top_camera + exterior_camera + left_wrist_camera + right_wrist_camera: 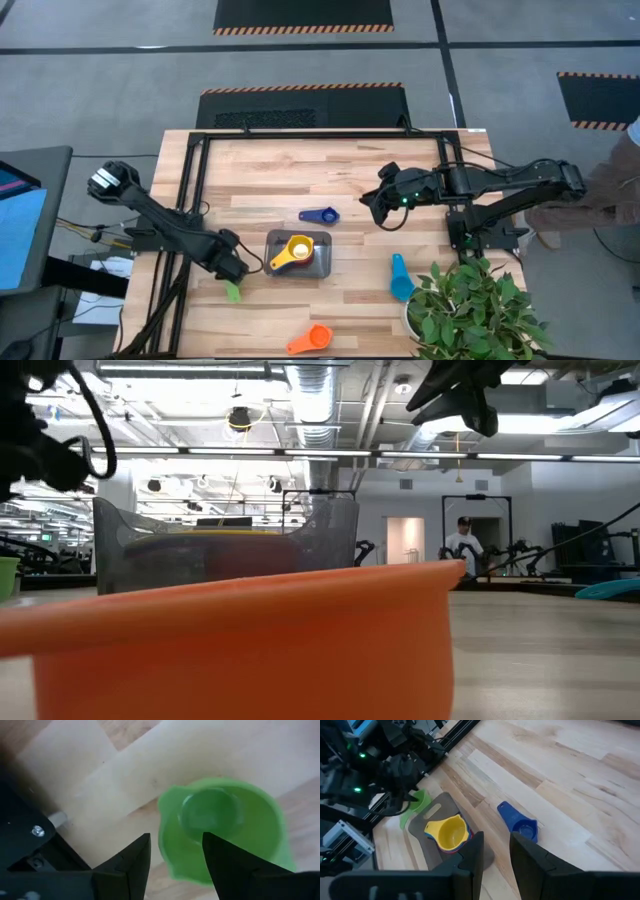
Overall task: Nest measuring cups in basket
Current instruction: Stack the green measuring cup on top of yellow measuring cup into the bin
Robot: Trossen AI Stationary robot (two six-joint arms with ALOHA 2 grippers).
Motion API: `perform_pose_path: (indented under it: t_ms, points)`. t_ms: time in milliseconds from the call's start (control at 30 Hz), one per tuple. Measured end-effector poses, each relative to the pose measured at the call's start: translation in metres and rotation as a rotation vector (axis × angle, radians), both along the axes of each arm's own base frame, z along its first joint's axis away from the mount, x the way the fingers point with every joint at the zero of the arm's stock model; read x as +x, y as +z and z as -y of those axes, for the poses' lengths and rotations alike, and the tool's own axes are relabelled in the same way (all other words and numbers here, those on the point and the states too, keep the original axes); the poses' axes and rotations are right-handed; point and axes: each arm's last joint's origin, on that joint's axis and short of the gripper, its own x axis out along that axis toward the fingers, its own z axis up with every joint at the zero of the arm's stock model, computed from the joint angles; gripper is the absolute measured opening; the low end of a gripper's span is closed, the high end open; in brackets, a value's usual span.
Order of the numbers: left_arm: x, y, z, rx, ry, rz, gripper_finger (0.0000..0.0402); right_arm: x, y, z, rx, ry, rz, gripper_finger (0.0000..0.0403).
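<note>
The dark grey basket [318, 262] sits mid-table and holds a yellow cup [296, 249] nested on top of other cups; a red rim [451, 849] shows under it. The green cup [225, 832] lies on the table near the left edge. My left gripper [175, 855] is open just above it, one finger over the bowl, one outside the rim. The dark blue cup [320, 215] lies beyond the basket, the light blue cup [400, 277] to its right, and the orange cup [310, 340] by the near edge. My right gripper [378, 207] hovers open, high above the table, right of the dark blue cup [519, 823].
A potted plant [470, 310] stands at the near right corner, beside the light blue cup. The black frame rails [195, 190] run along the table's left and far sides. In the low view the orange cup [230, 640] fills the foreground in front of the basket [225, 540]. A person [462, 550] stands far behind.
</note>
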Motion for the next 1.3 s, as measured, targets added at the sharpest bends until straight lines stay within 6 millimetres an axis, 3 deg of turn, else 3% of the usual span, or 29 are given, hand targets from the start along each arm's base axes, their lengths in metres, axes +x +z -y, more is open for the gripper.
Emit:
perform_pose_path:
  t_ms: [167,300,433,567,700,967,1133,1300]
  points:
    - [0.004,-0.01,0.003,0.012,-0.017,-0.03,0.0149,0.0,0.0,0.0,0.004,0.005,0.003,0.0118]
    - [0.006,-0.014,0.004,0.017,-0.028,-0.043,0.0095,0.0,0.0,0.0,0.004,0.006,0.005,0.0118]
    - [0.005,-0.013,0.003,0.017,-0.077,-0.045,0.0017,0.0,0.0,0.0,0.004,0.006,0.005,0.0118]
    - [0.0,-0.006,0.001,-0.012,-0.13,-0.063,0.0004,0.0,0.0,0.0,0.004,0.006,0.004,0.0118]
    - [-0.01,0.012,-0.005,-0.029,-0.139,-0.061,0.0002,0.0,0.0,0.0,0.004,0.007,0.003,0.0118]
    - [-0.013,0.08,-0.014,-0.082,-0.276,0.193,0.0001,0.0,0.0,0.0,0.003,0.007,0.002,0.0118]
    - [0.008,0.108,-0.021,0.065,-0.433,0.371,0.0,0.0,0.0,0.0,0.003,0.007,0.003,0.0118]
    - [0.046,0.114,-0.041,0.212,-0.564,0.41,0.0,0.0,0.001,0.0,0.008,0.003,0.01,0.0118]
